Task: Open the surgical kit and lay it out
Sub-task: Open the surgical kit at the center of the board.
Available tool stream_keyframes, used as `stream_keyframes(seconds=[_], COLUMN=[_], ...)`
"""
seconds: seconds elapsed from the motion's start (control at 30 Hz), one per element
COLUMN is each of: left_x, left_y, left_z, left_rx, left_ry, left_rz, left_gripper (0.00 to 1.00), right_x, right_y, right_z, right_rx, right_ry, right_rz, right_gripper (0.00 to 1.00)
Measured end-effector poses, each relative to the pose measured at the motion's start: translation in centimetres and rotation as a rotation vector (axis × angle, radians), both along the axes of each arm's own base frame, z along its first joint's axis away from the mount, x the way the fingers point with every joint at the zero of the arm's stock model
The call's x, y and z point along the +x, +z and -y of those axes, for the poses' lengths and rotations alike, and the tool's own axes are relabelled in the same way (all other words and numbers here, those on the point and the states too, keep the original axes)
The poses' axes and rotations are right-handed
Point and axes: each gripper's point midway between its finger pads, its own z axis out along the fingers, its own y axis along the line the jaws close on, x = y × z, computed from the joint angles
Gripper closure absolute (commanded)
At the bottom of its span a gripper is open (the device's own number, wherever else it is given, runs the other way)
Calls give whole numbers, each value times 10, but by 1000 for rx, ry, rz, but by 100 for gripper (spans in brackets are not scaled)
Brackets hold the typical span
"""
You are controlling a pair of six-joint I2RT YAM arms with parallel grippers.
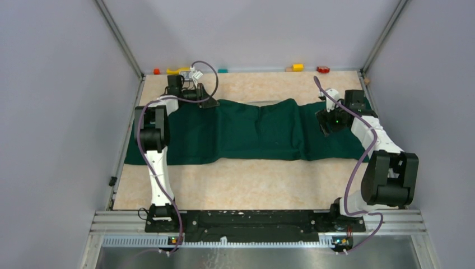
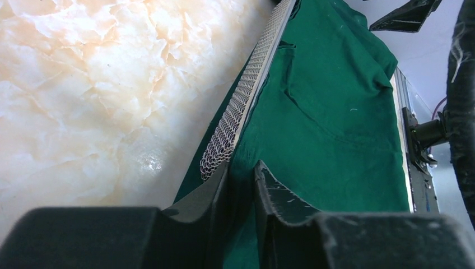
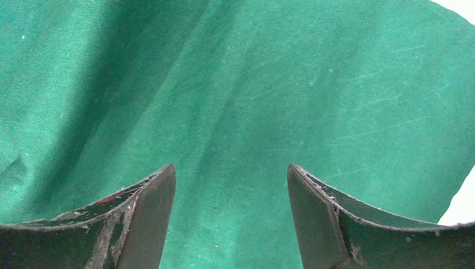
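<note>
The dark green cloth (image 1: 252,131) lies in a wide band across the table, bulging in the middle. My left gripper (image 1: 210,102) is at the cloth's back edge, left of the middle. In the left wrist view it (image 2: 242,163) is shut on a fold of the cloth (image 2: 325,112), right beside the bared rim of the silver wire-mesh tray (image 2: 246,95). My right gripper (image 1: 326,124) hovers over the right part of the cloth. In the right wrist view it (image 3: 229,167) is open and empty, with only cloth (image 3: 235,84) below it. The steel instruments are hidden.
Small coloured blocks line the far table edge: red (image 1: 156,71), yellow (image 1: 179,70), teal (image 1: 223,70), yellow (image 1: 297,66), red (image 1: 322,69). Grey walls close in left, right and back. The marbled tabletop (image 1: 241,185) shows in front of the cloth.
</note>
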Motion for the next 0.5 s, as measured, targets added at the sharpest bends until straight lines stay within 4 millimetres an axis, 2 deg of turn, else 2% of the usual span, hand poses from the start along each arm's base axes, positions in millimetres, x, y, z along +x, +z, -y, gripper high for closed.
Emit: stream_keyframes(seconds=[0.1, 0.3, 0.43, 0.5], left_x=[-2, -3, -6, -8], left_y=[-1, 3, 10, 17], left_z=[0, -1, -2, -1], left_rx=[5, 24, 47, 66], left_ry=[-4, -8, -9, -12], left_rz=[-6, 14, 43, 74], left_gripper=[85, 89, 100, 100], right_x=[0, -3, -3, -1], right_y=[0, -1, 2, 5], right_z=[0, -1, -3, -5], right_rx=[0, 3, 4, 3], right_ry=[0, 2, 7, 15], right_rz=[-1, -13, -18, -10], right_gripper=[28, 28, 28, 28])
